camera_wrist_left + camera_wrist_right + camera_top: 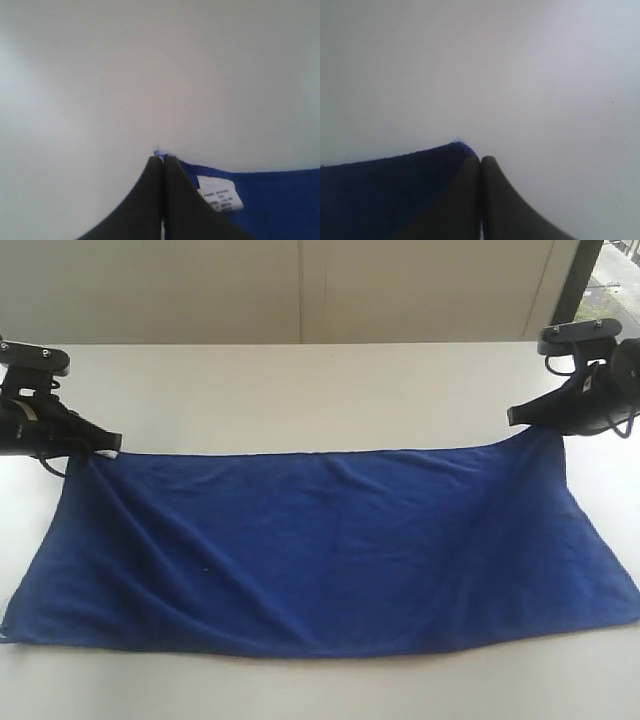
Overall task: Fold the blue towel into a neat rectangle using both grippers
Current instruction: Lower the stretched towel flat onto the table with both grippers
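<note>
The blue towel (320, 550) lies spread wide across the white table, its far edge lifted and stretched between the two grippers. At the towel's far left corner my left gripper (108, 444) is shut on the cloth, beside the small white tag (220, 199). In the left wrist view a blue tip of the towel (260, 200) pokes out past the left gripper (162, 158). My right gripper (520, 416) is shut on the far right corner; its wrist view shows the towel (380, 195) running up to the right gripper (480, 160). The near edge rests on the table.
The white table (300, 390) stretches behind the towel to a pale wall. A window (615, 280) sits at the far right. Bare tabletop (150, 75) fills both wrist views beyond the fingers.
</note>
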